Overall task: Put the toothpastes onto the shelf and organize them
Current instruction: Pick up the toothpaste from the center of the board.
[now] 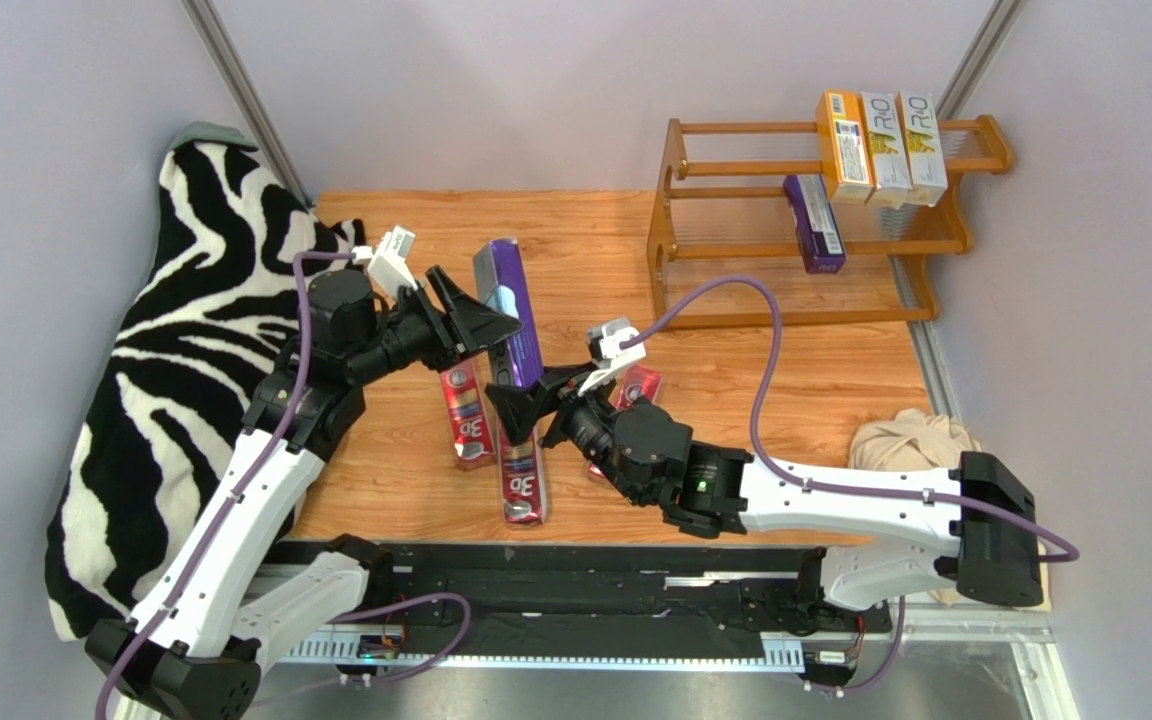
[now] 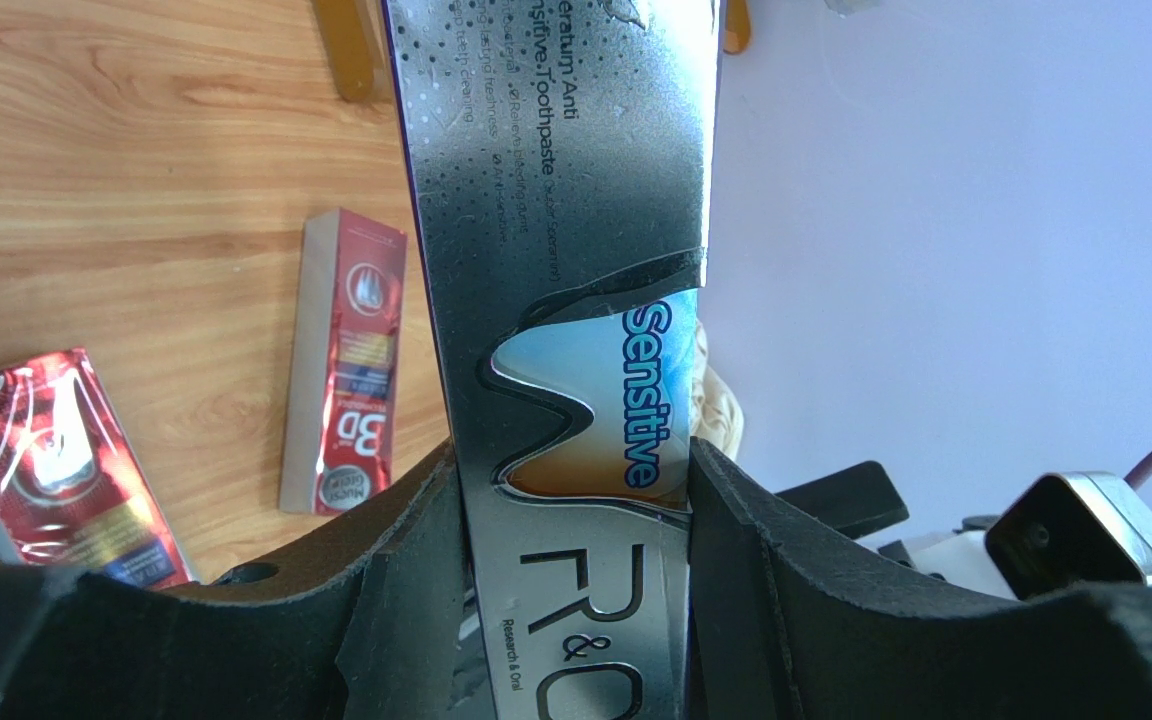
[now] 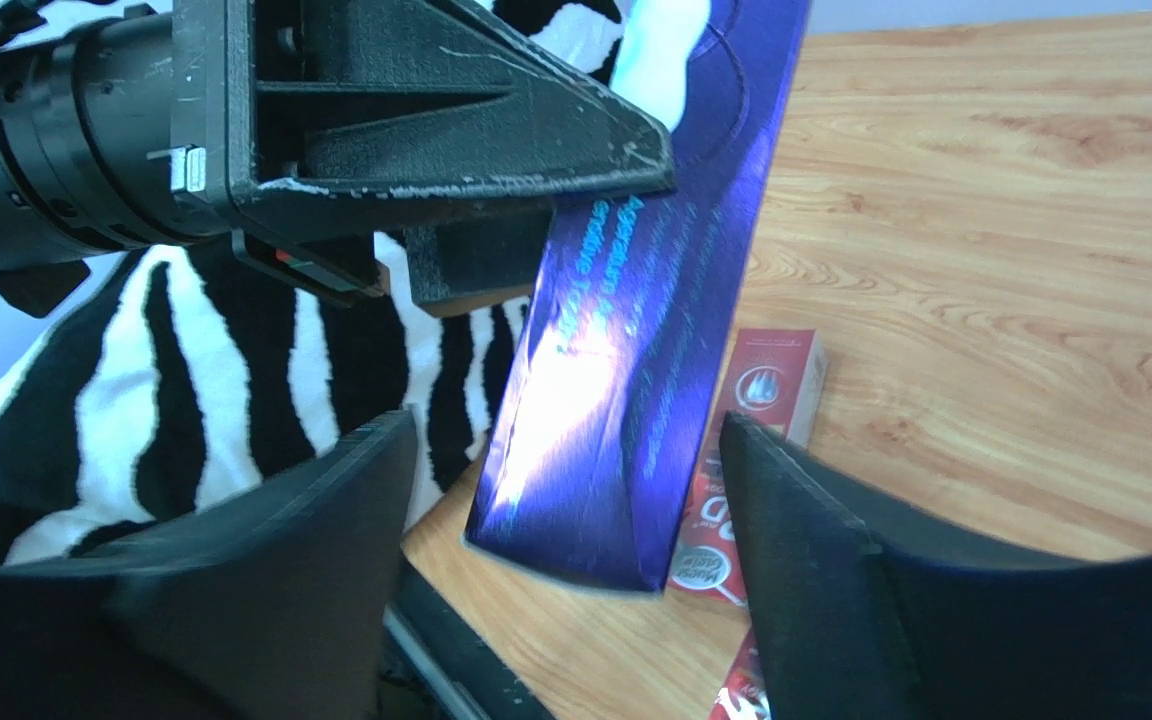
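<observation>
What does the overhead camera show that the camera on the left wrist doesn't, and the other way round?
Only overhead: four cartons already on the orange-brown wooden shelf, and the zebra-striped cloth beside the table.

Only the left wrist: the word "Sensitive" printed on the long purple toothpaste carton, and the black fingers pressed against its sides.

Both: the left gripper clamped on that purple carton, and red toothpaste cartons lying on the wooden table.
</observation>
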Motion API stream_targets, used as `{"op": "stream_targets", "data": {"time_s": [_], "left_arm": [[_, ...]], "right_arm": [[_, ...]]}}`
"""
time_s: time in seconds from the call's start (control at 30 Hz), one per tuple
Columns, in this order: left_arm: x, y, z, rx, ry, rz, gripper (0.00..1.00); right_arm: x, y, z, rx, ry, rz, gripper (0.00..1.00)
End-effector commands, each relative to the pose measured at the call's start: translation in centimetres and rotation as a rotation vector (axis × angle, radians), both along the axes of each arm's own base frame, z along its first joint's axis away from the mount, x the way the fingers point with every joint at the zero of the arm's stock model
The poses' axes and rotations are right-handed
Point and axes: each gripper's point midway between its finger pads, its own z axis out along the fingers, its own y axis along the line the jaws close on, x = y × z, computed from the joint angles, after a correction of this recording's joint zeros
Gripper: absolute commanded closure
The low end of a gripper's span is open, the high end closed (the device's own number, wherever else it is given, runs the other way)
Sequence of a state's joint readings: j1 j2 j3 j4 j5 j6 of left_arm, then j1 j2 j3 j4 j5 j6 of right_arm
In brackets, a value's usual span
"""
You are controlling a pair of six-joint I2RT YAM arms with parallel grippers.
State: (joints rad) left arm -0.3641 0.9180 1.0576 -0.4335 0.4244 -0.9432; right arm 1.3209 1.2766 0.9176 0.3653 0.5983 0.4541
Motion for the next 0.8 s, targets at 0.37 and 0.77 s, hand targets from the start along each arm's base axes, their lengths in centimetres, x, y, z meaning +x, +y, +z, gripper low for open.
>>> {"op": "stream_targets", "data": {"time_s": [0.37, 0.77], "left_arm": [[-1.3, 0.0, 2.8, -0.060, -0.089, -0.034, 0.52], [-2.1, 3.4, 1.3, 0.189, -0.254, 0.038, 0.09]], "right_arm": [[2.0, -1.1, 1.4, 0.015, 0.000, -0.121, 0.71], [2.3, -4.4, 0.1, 0.060, 0.117, -0.047, 0.75]]}}
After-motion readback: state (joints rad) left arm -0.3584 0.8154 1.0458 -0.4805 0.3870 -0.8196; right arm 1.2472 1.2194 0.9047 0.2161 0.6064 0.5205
